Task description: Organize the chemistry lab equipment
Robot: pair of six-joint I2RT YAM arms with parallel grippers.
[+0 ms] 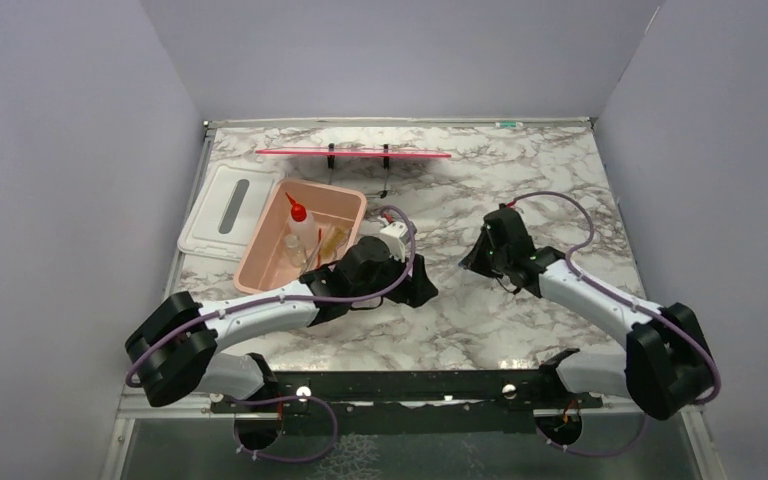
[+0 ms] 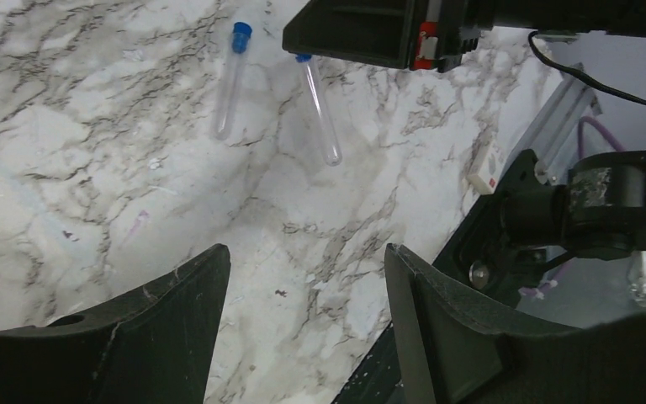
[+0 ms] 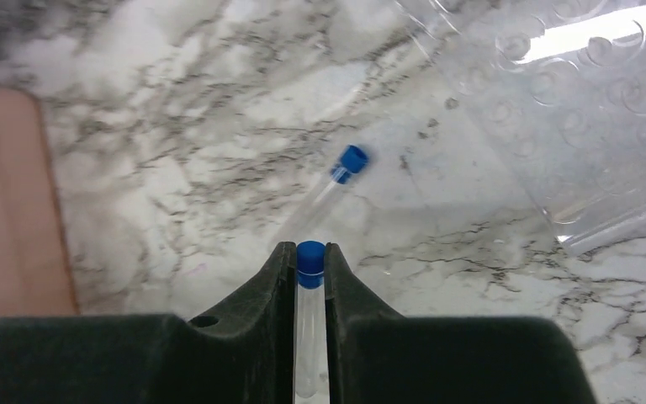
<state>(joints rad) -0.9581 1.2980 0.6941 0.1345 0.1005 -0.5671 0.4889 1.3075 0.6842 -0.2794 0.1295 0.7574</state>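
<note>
My right gripper (image 3: 309, 252) is shut on a clear blue-capped tube (image 3: 309, 320), whose cap sits level with the fingertips. A second blue-capped tube (image 3: 330, 189) lies on the marble just beyond it. The left wrist view shows two tubes (image 2: 229, 84) (image 2: 321, 105); the capped end of the right one meets the right arm's black body (image 2: 362, 34). My left gripper (image 2: 307, 261) is open over bare marble, nothing between its fingers. From above, the left gripper (image 1: 415, 290) and the right gripper (image 1: 480, 262) are near the table's middle. A squeeze bottle with a red nozzle (image 1: 300, 225) stands in the pink tub (image 1: 260, 275).
A white lid (image 1: 228, 205) lies left of the tub. A thin pink rack (image 1: 355, 153) stands along the back. A clear plastic tube rack (image 3: 572, 101) lies on the marble to the right of the tubes. The tub's pink wall (image 3: 8, 210) shows at the left of the right wrist view.
</note>
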